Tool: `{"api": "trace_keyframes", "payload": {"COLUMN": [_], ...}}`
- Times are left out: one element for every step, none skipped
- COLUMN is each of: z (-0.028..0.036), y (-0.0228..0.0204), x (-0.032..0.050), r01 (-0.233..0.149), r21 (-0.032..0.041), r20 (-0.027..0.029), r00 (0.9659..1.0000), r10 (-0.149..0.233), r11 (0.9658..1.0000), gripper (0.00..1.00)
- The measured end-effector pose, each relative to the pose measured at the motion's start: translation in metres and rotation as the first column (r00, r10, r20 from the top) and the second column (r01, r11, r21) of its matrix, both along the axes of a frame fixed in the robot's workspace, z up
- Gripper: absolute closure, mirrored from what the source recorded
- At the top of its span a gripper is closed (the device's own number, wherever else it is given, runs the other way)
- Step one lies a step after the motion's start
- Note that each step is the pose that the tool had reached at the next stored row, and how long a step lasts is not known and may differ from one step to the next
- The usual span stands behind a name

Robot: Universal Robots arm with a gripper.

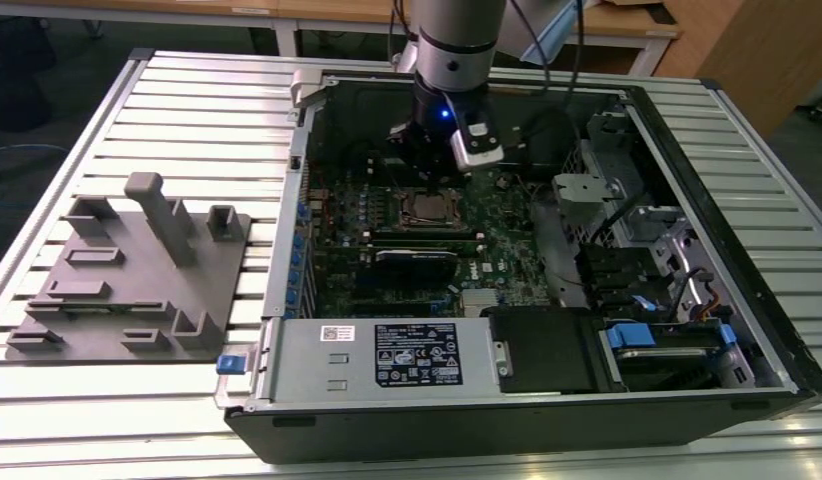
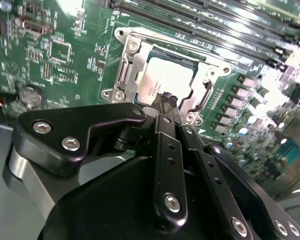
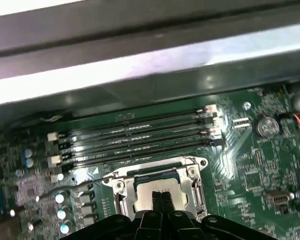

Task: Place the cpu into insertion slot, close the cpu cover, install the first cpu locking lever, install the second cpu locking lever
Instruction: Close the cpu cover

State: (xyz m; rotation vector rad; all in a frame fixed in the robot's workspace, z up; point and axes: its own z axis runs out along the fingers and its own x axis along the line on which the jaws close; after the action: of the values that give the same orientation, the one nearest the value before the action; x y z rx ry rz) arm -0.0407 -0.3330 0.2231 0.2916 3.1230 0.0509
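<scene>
While I watch from my remote station, the slatted metal bench [image 1: 184, 110] carries an open computer case [image 1: 518, 410] lying on its side. A grey moulded fixture [image 1: 131, 270] sits beside it toward the exterior view's left. Inside the case the green circuit board [image 1: 371, 260] faces up, and the arm [image 1: 454, 45] reaches down into it near the far wall. The insertion slot [image 1: 425, 208] lies next to a row of long memory slots [image 3: 140, 137]. The cpu cover [image 2: 132, 70] appears to lie flat on the slot, framing the cpu [image 2: 172, 80], which is seated in the slot with its silver top showing through the cut-out. The fingers [image 2: 166, 100] are pressed together with nothing between them, their tips over the cpu's edge. I cannot tell whether they touch it.
</scene>
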Motion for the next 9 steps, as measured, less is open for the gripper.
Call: {"api": "trace_keyframes", "payload": {"z": [-0.0002,-0.0003,-0.0004,-0.0005,-0.0007,-0.0008,-0.0009,-0.0009,-0.0009], "y": [0.0,0.0,0.0,0.0,0.0,0.0,0.0,0.0,0.0], "x": [0.0,0.0,0.0,0.0,0.0,0.0,0.0,0.0,0.0], "r01": [-0.018,-0.036,-0.055,-0.073,-0.091,-0.109,-0.124,-0.13,-0.132], "r21": [0.0,0.0,0.0,-0.0001,-0.0001,-0.0001,-0.0006,-0.0013,-0.0018], "r20": [0.0,0.0,0.0,0.0,0.0,0.0,-0.0001,-0.0002,-0.0003], "r00": [0.9998,0.9994,0.9985,0.9973,0.9958,0.9941,0.9923,0.9914,0.9912], "r10": [0.018,0.036,0.055,0.073,0.091,0.109,0.124,0.13,0.132], "r11": [0.9998,0.9994,0.9985,0.9973,0.9958,0.9941,0.9923,0.9914,0.9912], "gripper": [0.89,0.89,0.89,0.89,0.89,0.89,0.89,0.89,0.89]}}
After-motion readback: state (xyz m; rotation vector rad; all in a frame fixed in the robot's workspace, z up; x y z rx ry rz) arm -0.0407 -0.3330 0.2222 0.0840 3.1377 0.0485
